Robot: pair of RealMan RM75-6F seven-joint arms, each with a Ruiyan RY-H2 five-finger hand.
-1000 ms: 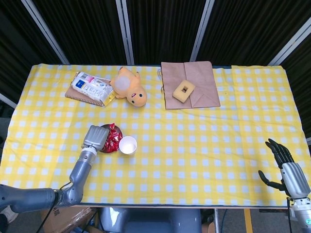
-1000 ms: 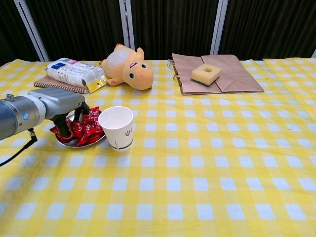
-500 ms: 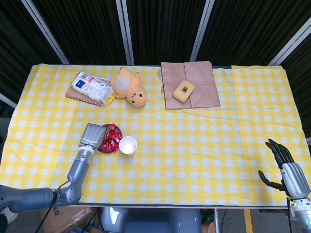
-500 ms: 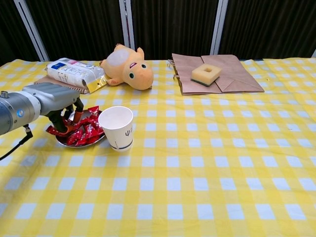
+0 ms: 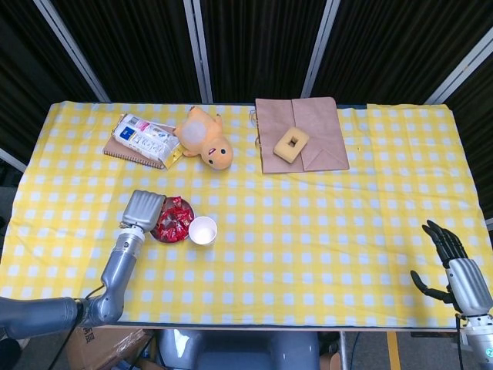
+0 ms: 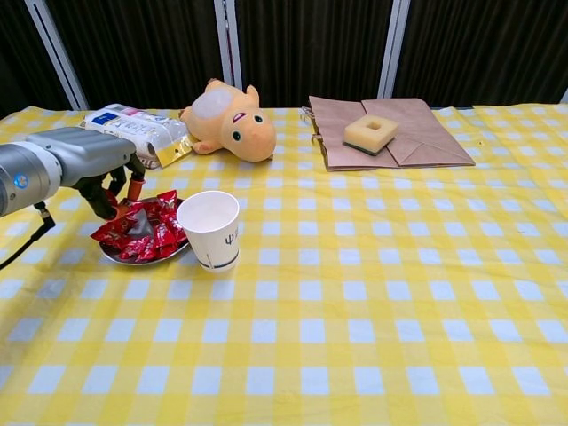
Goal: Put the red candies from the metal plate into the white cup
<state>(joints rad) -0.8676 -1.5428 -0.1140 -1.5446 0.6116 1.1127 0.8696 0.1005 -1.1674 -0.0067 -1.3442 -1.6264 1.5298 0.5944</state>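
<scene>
— Several red candies [image 6: 142, 229] lie heaped on the metal plate [image 6: 142, 257], with the white cup [image 6: 211, 229] touching the plate on its right side.

— Which hand is nearer?

— The left hand [image 6: 111, 177], by far. It hangs just above the plate's far-left edge, fingers curled down; whether they pinch a candy I cannot tell.

— So the cup lies to its right?

— Yes, just past the heap. The right hand [image 5: 451, 264] rests well apart at the table's near-right corner, fingers spread, holding nothing.
</scene>
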